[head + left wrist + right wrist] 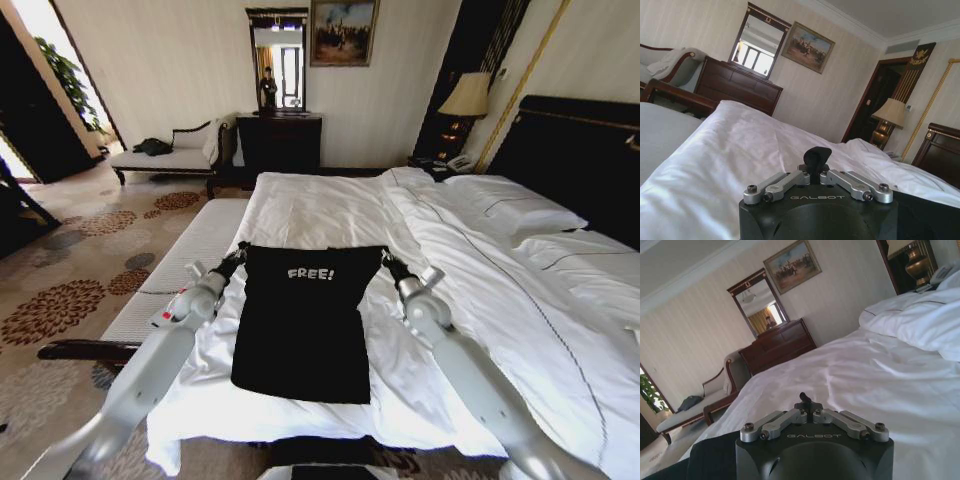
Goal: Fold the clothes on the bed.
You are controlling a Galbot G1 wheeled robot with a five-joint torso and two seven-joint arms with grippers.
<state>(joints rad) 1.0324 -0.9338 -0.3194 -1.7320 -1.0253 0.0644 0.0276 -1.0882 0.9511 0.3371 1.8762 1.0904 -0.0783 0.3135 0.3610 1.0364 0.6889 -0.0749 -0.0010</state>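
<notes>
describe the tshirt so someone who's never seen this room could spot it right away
Start at the bed, the large white one with the tall dark headboard. On its near end lies the T-shirt, between the left pincer and the right pincer. It is the one black item on the white bedding, with white "FREE!" lettering.

A: What stands at twelve o'clock, far away?
B: A dark dresser [279, 142] with a mirror [278, 58] over it, and a painting [343, 32] beside.
A: And at ten o'clock?
B: A chaise [165, 157]. At one o'clock, a lamp [466, 97].
</notes>
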